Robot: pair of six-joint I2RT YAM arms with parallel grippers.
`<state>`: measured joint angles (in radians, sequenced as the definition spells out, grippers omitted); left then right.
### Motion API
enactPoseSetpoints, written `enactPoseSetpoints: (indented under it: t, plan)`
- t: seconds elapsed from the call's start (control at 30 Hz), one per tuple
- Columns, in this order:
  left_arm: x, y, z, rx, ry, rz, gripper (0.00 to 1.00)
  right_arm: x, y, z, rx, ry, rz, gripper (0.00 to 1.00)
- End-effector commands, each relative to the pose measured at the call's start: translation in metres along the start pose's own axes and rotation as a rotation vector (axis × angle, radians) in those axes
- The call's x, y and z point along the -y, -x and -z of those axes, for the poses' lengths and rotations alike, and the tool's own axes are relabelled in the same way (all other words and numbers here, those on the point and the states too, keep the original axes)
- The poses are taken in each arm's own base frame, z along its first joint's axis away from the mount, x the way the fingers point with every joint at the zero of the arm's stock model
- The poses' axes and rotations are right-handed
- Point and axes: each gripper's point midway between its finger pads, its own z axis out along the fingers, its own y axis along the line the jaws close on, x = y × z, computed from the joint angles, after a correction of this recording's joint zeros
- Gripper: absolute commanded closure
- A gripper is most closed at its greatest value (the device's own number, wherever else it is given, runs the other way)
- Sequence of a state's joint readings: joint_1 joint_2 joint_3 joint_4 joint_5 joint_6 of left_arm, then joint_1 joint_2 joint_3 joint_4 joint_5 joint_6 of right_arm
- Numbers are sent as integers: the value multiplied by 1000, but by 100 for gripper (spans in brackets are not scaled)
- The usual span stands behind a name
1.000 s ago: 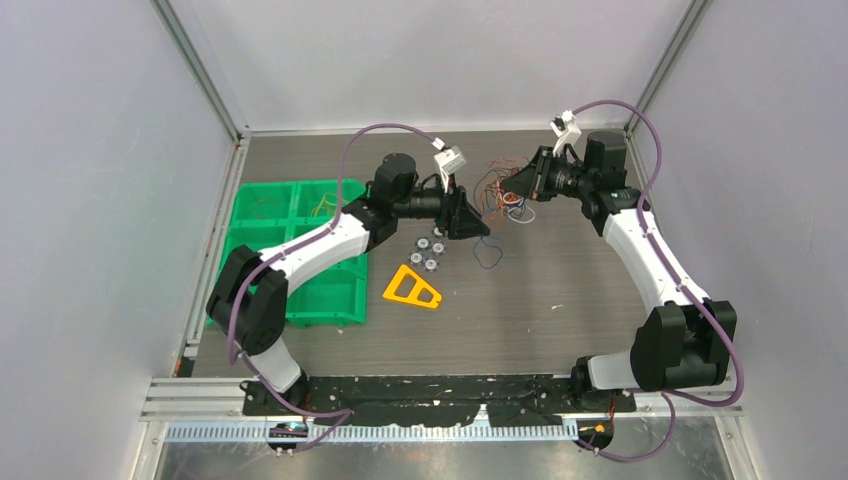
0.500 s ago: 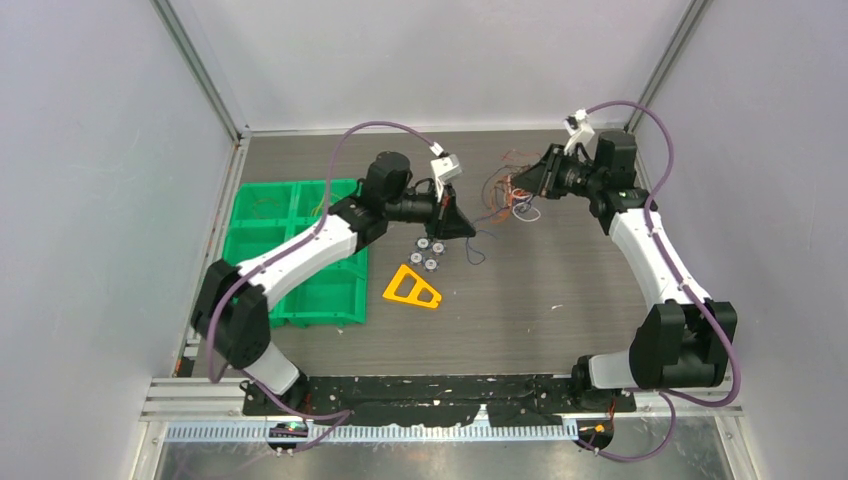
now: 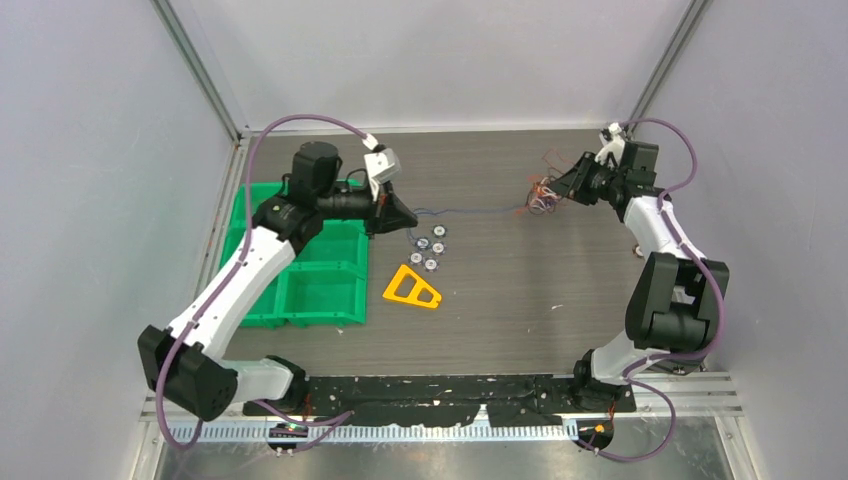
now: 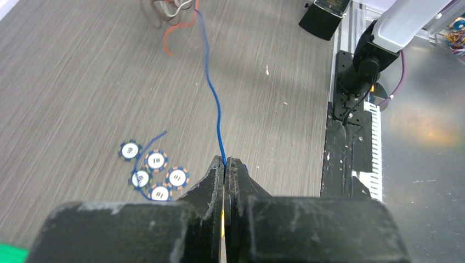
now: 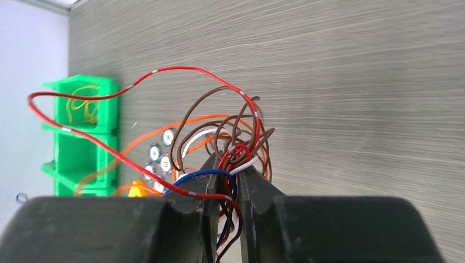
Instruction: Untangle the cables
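Grey wood-grain table [image 3: 500,310] covers the floor of a white-walled cell. At its left lies a green tray [image 3: 330,290]. The right wrist view shows a yellow strand [image 5: 82,109] curled inside one of its compartments, so at least one cable looks to be sorted already.

Just right of the tray hangs the left gripper [image 3: 392,212], its jaws pressed fully together partway along a blue cable [image 4: 213,98]. That cable runs almost taut toward the right, passing beyond a cluster of poker chips [image 3: 428,250] and a yellow triangle [image 3: 412,288] that lies nearer the arm bases. Its far end disappears into the bunch [image 5: 230,131] of brown, red, orange and white wires, so it is not yet free of the tangle.

At the far right, the right gripper [image 3: 565,188] has hold of that bunch. Its jaws are closed to a narrow slit, and several strands pass through it, a blue-and-white one among them. Loops of red and brown stand out in front of the fingers, crossing one another.

My judgement is that the work is at an early to middle stage. One blue cable is being drawn out between the two arms. Most of the wires are knotted together at the right and have to be separated one at a time.
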<state>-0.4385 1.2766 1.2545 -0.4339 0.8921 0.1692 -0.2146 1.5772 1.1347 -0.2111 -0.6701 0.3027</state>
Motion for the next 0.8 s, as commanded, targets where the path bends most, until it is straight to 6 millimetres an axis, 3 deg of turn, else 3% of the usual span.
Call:
enactPoseSetpoints:
  t: [0.0,0.2,0.33,0.43,0.6,0.77]
  plan:
    - [28,33,53,56,20,-63,100,37,36,9,93,-102,61,78]
    - [16,45,102,102,160,2,100,72,35,8,73,-189,71,78]
    - [5,69,139,167,299,7,100,91,34,9,62,-246,93,82]
    - [0,90,167,229,413,-9,100,104,30,12,51,-307,101,93]
    - [-12,120,205,338,588,-11,100,128,28,20,43,-428,154,95]
    - [-28,123,230,367,726,10,100,145,37,27,55,-517,179,95]
